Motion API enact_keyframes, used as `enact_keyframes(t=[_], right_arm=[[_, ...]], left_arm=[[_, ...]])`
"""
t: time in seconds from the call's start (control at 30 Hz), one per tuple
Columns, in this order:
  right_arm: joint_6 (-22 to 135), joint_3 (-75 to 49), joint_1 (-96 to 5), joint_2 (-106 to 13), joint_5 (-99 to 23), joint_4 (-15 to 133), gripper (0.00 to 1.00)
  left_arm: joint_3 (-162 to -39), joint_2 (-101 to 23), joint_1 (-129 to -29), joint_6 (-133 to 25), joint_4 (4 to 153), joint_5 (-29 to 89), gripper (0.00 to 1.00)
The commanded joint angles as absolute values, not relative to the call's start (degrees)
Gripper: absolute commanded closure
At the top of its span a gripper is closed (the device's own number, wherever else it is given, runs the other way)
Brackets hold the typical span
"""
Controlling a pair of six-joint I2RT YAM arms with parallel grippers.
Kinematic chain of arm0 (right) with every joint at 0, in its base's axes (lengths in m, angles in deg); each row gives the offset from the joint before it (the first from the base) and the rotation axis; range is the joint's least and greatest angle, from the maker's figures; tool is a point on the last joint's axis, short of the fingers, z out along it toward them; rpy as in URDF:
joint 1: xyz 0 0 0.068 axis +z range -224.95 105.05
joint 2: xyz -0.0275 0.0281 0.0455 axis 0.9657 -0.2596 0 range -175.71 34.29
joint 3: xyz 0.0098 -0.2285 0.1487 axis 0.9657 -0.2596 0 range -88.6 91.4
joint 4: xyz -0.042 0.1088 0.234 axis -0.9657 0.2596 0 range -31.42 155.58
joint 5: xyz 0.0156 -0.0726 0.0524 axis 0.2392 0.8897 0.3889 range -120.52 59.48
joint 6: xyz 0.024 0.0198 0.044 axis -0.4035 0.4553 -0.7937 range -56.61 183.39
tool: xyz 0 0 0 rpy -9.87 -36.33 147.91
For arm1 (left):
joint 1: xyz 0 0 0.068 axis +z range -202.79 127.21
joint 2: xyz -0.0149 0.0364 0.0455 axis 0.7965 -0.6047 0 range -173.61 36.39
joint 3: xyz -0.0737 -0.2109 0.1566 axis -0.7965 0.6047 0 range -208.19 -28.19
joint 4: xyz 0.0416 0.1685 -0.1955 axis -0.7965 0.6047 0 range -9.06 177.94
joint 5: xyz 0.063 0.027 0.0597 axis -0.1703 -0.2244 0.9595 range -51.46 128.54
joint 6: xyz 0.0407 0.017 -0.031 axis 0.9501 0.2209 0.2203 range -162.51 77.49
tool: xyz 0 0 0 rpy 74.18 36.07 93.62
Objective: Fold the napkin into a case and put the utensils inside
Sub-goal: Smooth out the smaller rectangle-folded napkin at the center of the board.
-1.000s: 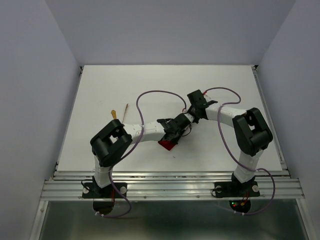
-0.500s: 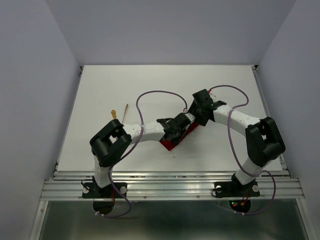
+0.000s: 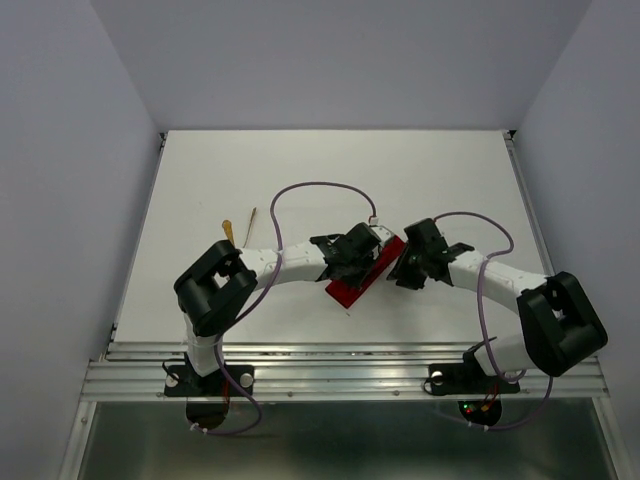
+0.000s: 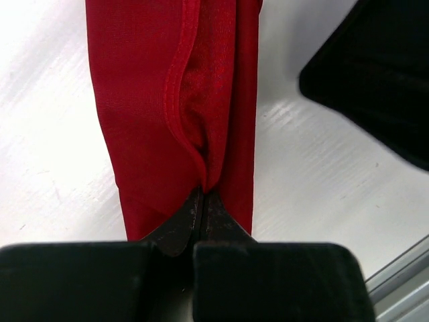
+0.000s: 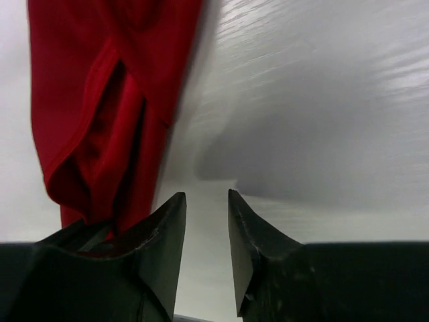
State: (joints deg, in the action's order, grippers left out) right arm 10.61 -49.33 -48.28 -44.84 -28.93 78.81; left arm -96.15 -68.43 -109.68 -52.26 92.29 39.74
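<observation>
**Top, left-wrist and right-wrist views.** The napkin [image 3: 368, 272], folded into a narrow red strip, is laid slantwise near the middle of the surface [image 3: 330, 170], somewhat toward the near edge. One end is turned toward the near left corner and the other toward the far right corner.

**Left gripper** [image 4: 201, 204]: fully closed. A raised ridge of the napkin's upper layer is pinched between its tips, and the upper layer stays raised in a loose fold along the strip beyond them.

**Right gripper** [image 5: 206, 201]: partly open, with nothing held between its fingers. It is set low over bare surface, with the strip's end just beside its left finger. Whether cloth and finger touch cannot be told.

**Change from one second earlier:** the right gripper was then placed at the strip's far end, beyond the left gripper, and only the near corner of the red cloth was exposed. The right arm has since been drawn back toward the right edge, and most of the strip's length is now uncovered.

The knife [image 3: 228, 231] and fork [image 3: 252, 217] are left unmoved, side by side near the left edge, well apart from the napkin.
</observation>
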Motion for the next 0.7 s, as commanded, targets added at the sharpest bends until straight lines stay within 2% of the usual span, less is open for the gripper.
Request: enact_keyframes(t=[0.0,0.23,0.47,0.67], right_arm=[[8.5,-48.8,-45.8,-45.8,-32.3,71.2,0.64],[6.4,-49.7,-44.6,-48.7,-33.7,66.9,0.65],[5.5,-49.9,-44.1,-50.4,-32.5,66.3,0.72],[5.3,-50.1,-44.1,-50.1,-30.9,66.8,0.73]], left_arm=[[-95.4,-65.3,-109.7,-52.2,91.2,36.3,1.00],[-95.3,-65.8,-109.7,-52.3,90.8,35.1,1.00],[-95.9,-66.2,-109.6,-52.3,90.6,34.4,1.00],[-95.5,-66.4,-109.2,-52.4,90.6,34.6,1.00]])
